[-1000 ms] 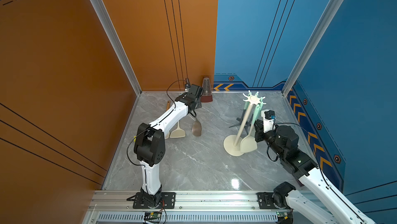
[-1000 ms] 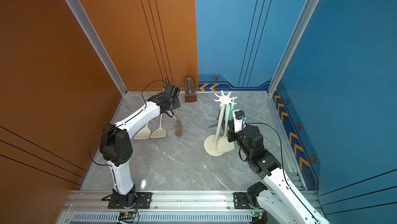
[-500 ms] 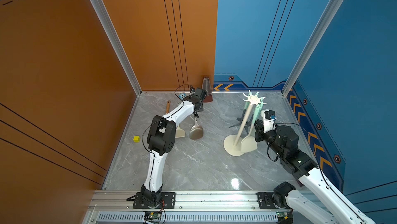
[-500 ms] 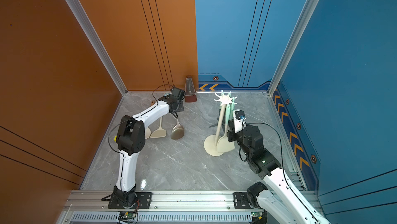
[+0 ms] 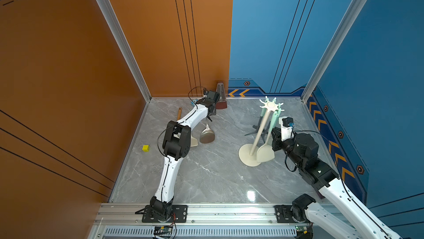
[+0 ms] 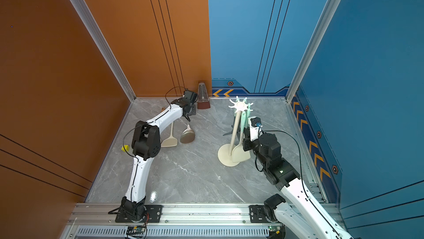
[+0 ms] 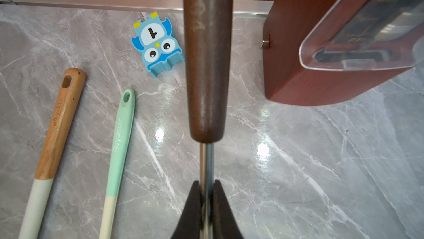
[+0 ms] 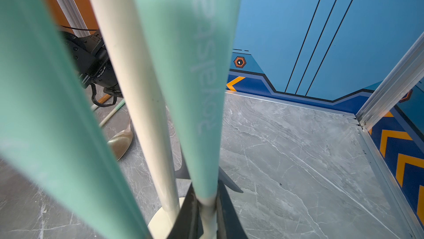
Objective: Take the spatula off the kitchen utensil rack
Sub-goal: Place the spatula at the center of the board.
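Cream kitchen utensil rack [image 5: 250, 158] [image 6: 226, 157]: round flat base, thin upright pole, white star-shaped crown of prongs. It stands on the grey marble-look tabletop [image 5: 218, 180], right of centre in both top views.

Mint-handled spatula with a cream blade [image 5: 265, 154] [image 8: 202, 88]: on the rack, handle top up at the crown, handle running down beside the pole, blade low by the base (contact there cannot be told). A second mint handle [image 8: 46, 111] hangs close alongside.

Right gripper [image 8: 205, 188]: jaws part open around the spatula's handle, where mint gives way to cream.

Left gripper [image 7: 206, 185]: jaws closed on the bare steel shank of a metal turner with a dark brown wooden handle [image 5: 207, 135] [image 7: 206, 66], well apart from the rack.

Sundries:
- brown pyramid metronome [image 5: 221, 100] at the back wall
- blue owl-shaped toy [image 7: 158, 45]
- wood-handled utensil [image 7: 59, 121] and mint-handled utensil [image 7: 121, 134], lying flat side by side
- small yellow cube [image 5: 145, 148] by the orange wall
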You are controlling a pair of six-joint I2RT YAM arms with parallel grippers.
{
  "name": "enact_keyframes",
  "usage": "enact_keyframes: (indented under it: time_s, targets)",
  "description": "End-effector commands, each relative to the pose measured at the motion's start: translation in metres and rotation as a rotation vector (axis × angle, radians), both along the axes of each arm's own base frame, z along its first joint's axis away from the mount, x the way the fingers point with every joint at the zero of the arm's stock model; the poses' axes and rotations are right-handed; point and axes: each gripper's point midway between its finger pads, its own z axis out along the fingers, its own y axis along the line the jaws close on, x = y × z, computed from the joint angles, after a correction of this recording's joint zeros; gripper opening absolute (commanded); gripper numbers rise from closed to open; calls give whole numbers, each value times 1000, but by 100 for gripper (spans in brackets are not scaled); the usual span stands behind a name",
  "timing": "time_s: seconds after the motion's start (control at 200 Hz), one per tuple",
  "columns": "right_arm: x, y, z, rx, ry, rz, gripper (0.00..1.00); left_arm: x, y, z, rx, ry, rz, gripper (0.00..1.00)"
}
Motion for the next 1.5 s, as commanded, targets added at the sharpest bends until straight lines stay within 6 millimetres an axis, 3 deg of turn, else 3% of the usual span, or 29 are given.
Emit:
enact_keyframes:
  time_s: [0.0,0.686,1.006,1.496]
  targets:
    - [-7,-9,-52,-98,178,-34,15,-2,7,-9,45,32,0,0]
    - [-9,-11,-54,-89,177,-37,15,-17,18,-57,63,132,20,0]
    - [-9,-11,-54,-91,177,-37,15,-18,24,-69,63,156,28,0]
    - [-9,-11,-55,-90,180,-38,15,-21,17,-83,14,203,-6,0]
